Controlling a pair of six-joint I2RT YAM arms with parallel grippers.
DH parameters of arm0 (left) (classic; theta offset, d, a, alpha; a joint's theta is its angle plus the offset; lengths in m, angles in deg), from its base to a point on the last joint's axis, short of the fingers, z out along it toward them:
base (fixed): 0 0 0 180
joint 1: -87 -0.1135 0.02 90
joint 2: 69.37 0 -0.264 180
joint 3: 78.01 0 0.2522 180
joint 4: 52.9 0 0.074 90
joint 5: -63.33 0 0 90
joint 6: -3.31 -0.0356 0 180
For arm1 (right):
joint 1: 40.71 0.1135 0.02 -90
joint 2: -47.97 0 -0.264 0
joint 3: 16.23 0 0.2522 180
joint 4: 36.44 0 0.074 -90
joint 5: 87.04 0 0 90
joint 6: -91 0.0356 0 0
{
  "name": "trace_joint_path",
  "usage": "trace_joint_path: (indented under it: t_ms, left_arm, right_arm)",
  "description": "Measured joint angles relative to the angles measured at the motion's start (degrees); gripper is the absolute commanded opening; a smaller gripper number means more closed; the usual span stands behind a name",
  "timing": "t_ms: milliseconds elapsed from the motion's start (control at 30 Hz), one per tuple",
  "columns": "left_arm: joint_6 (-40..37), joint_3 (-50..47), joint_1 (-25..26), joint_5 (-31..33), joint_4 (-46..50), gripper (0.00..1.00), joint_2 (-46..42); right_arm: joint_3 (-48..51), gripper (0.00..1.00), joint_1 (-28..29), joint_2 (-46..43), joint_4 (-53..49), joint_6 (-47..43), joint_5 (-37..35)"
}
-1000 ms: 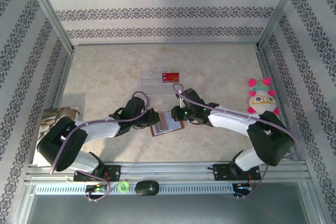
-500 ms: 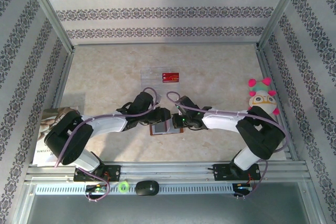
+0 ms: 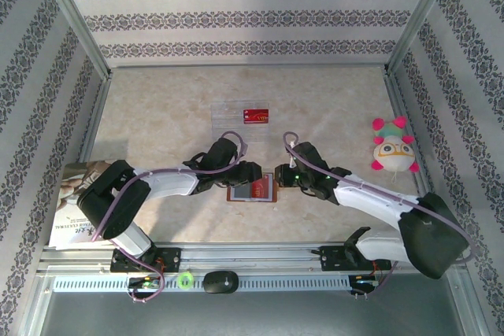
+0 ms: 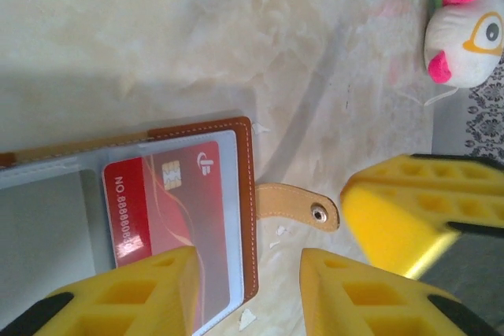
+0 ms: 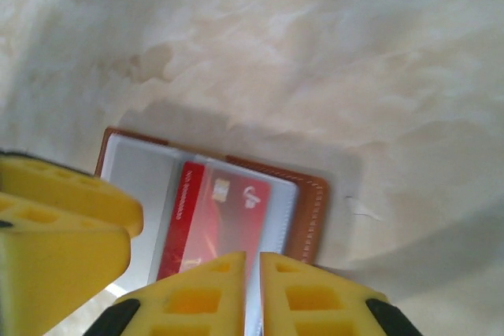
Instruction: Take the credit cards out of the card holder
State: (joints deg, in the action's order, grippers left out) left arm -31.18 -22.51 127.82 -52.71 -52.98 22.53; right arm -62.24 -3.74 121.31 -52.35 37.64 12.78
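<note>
The card holder [image 3: 240, 193] lies open on the table, brown with a clear inner sleeve [image 4: 79, 194]. A red credit card [image 4: 169, 210] [image 5: 220, 218] [image 3: 261, 189] sits inside that sleeve. My left gripper [image 4: 244, 297] [image 3: 253, 174] is open over the holder's right edge, one finger above the card, the other above bare table. The snap tab [image 4: 295, 206] sticks out flat. My right gripper [image 5: 253, 289] [image 3: 278, 179] hovers just right of the tab, shut on nothing. Another red credit card [image 3: 256, 116] lies farther back.
The second card rests on a clear plastic tray [image 3: 232, 114] behind the holder. A plush toy [image 3: 392, 145] [image 4: 465, 29] sits at the right. A magazine [image 3: 75, 194] lies at the left edge. The metal rail [image 3: 252, 257] runs along the front.
My left gripper has opened and slid right to the holder's edge. The right arm swung out to the right, uncovering the holder, which now lies open with the red card showing.
</note>
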Motion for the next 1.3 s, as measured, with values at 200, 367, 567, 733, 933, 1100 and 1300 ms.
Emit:
trace_joint_path:
  t_ms: [200,367,567,733,933,1100,1300]
  left_arm:
    - [-1.4,0.0,0.0,1.1,0.8,0.43,-0.9]
    - [-2.1,0.0,0.0,1.0,0.8,0.43,-0.9]
    - [-2.7,0.0,0.0,1.0,1.0,0.41,0.5]
    - [-3.2,0.2,0.0,1.1,2.9,0.35,2.6]
    - [-4.0,1.2,0.0,2.7,5.5,0.35,3.9]
    - [-4.3,1.3,0.0,4.6,7.1,0.35,3.0]
    - [-4.8,1.3,0.0,5.5,7.9,0.28,2.9]
  right_arm:
    - [-0.3,0.10,0.3,8.1,5.5,-0.4,7.3]
    - [-0.2,0.04,0.4,11.6,9.7,-0.4,9.8]
    - [-0.3,0.00,0.4,15.6,12.0,1.0,9.7]
    - [0.2,0.00,1.1,16.4,14.7,2.5,8.8]
    - [1.7,0.00,1.2,16.0,17.5,4.0,8.0]
    - [2.9,0.00,1.7,15.0,18.6,4.9,6.3]
    - [3.8,0.00,1.8,15.3,21.0,6.7,6.1]
